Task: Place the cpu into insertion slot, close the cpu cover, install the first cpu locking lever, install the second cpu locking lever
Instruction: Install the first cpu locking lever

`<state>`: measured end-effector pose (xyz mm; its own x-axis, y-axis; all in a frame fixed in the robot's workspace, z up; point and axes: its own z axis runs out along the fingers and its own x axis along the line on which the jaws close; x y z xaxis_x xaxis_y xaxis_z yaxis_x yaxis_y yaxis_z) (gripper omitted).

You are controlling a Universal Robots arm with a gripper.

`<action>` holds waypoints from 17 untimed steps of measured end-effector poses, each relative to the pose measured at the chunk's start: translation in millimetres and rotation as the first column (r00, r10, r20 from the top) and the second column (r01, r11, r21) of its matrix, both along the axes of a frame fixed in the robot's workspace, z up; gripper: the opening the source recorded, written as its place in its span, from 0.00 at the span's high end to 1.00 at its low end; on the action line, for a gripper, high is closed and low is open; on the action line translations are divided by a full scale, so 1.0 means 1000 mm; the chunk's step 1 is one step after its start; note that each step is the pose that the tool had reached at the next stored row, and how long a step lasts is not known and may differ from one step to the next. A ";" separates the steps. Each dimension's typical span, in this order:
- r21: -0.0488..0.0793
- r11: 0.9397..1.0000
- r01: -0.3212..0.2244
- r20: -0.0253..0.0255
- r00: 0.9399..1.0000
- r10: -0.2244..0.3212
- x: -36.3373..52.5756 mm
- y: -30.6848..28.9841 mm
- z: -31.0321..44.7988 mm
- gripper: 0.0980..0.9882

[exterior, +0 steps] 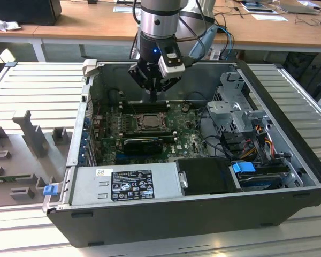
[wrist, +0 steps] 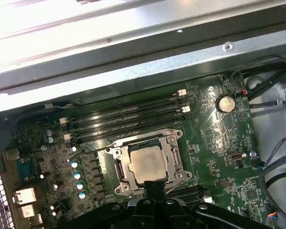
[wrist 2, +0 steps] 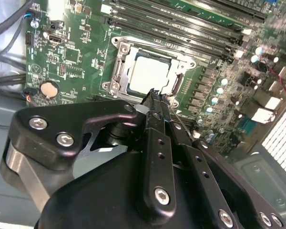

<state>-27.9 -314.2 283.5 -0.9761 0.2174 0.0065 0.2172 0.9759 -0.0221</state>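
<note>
The cpu point(wrist 2: 150, 71) lies flat in the insertion slot point(wrist: 119, 170), a little above the middle of the exterior view. The cpu cover point(wrist 2: 117, 71) is down around it, and the pale top shows through its window. The gripper point(wrist 2: 155, 95) hangs well above the middle of the cover. Its two fingers are pressed together, with nothing between them. The tip does not touch the metal. Around the slot is the green motherboard point(wrist 2: 71, 62), inside the open computer case point(exterior: 203, 214) on a ribbed grey table point(exterior: 32, 85).
</note>
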 end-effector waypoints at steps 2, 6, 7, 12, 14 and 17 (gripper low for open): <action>0.000 0.999 -0.043 0.000 0.999 0.043 0.0000 0.0000 0.0000 0.99; 0.000 0.996 -0.090 0.000 0.996 0.090 0.0000 0.0000 0.0000 0.99; 0.000 0.995 -0.101 0.000 0.995 0.101 0.0000 0.0000 0.0000 0.99; 0.000 0.987 -0.164 0.000 0.987 0.164 0.0000 0.0000 0.0000 0.99; 0.000 0.978 -0.209 0.000 0.978 0.209 0.0000 0.0000 0.0000 0.99; 0.000 0.967 -0.257 0.000 0.967 0.257 0.0000 0.0000 0.0000 0.99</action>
